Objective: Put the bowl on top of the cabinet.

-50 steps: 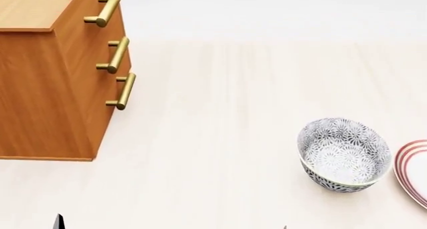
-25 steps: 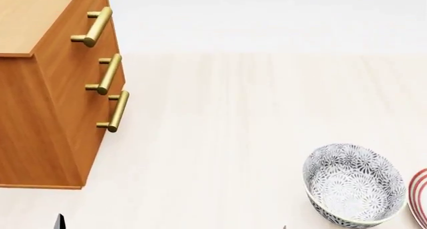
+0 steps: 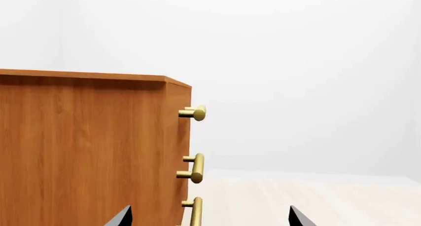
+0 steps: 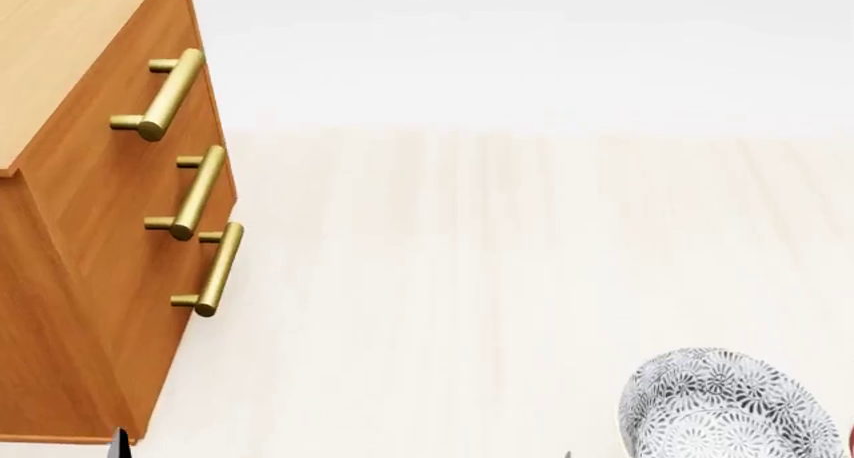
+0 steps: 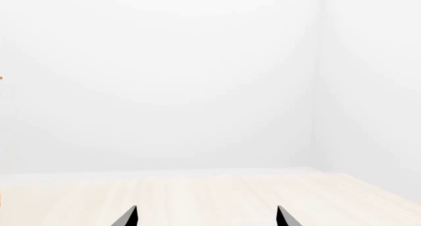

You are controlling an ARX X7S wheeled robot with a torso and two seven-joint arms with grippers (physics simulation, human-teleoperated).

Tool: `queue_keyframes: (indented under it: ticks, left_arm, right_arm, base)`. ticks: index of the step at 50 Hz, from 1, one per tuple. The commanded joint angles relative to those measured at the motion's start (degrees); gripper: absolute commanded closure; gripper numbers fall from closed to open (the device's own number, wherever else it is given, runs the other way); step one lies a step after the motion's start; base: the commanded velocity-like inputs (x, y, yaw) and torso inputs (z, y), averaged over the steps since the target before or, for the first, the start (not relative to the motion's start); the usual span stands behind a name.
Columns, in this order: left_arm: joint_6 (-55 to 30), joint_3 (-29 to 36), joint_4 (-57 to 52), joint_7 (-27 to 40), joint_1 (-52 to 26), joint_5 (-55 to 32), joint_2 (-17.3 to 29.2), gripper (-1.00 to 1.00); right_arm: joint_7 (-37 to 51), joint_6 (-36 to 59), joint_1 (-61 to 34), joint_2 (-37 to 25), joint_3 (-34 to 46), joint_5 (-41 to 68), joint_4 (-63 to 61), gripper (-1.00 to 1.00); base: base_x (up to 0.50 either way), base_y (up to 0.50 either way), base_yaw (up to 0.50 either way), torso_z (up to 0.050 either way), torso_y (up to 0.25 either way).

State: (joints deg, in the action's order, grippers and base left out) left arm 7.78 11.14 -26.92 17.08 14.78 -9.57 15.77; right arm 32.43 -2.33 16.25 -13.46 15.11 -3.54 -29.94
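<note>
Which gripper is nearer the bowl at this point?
Right. The bowl sits at the head view's lower right, close beside the right gripper's tip at that view's bottom edge. The left gripper is far across, by the cabinet, facing its handles.

Open floor (image 4: 467, 278) between cabinet (image 4: 80, 228), bowl (image 4: 727, 403)

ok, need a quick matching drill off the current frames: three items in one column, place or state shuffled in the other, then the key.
Items:
1. bowl
2. cabinet
3. handles
4. left gripper

Descriptions:
A. brass-gold bars, three in a row on the drawer fronts
B. empty, fingertips apart, facing the orange-brown side panel
C. on the pale floor, head view's lower right, cut off by the frame edge
D. stands at the head view's left, nothing visible on the part of its top in frame

Pairs: 1-C, 2-D, 3-A, 4-B
</note>
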Motion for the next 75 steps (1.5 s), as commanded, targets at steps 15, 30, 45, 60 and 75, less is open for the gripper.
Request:
queue_keyframes:
  ticks: [15, 30, 45, 60, 75]
  left_arm:
    - [0.09, 0.4, -0.02, 0.54, -0.2, -0.85, 0.71, -1.0]
    - [-0.01, 0.92, 0.64, 0.9, -0.75, -1.02, 0.96, -1.0]
    - [0.08, 1.25, 0.84, 1.4, -0.9, -0.95, 1.19, -1.0]
    - [0.3, 1.38, 1.22, 1.74, -1.06, -1.16, 1.45, -1.0]
    - [0.34, 1.46, 1.33, 2.17, -1.25, -1.43, 1.67, -1.0]
  right_arm:
    - [2.89, 2.02, -0.66, 0.86, -0.36, -0.74, -0.13, -1.0]
    - [7.3, -0.58, 1.72, 2.3, -4.29, 2.54, -2.95, -1.0]
    - [13.52, -6.38, 5.17, 6.21, -14.64, 18.5, -4.62, -1.0]
    - [5.67, -17.63, 6.36, 4.05, -15.23, 30.28, -1.29, -1.0]
    - [-0.98, -25.95, 8.0, 2.33, -15.45, 42.41, 1.3, -1.0]
  base:
    - [0.09, 0.0, 0.0, 0.0, 0.0]
    - [0.0, 0.0, 0.0, 0.0, 0.0]
    - [0.0, 0.0, 0.0, 0.0, 0.0]
    - [0.0, 0.0, 0.0, 0.0, 0.0]
    - [0.0, 0.0, 0.0, 0.0, 0.0]
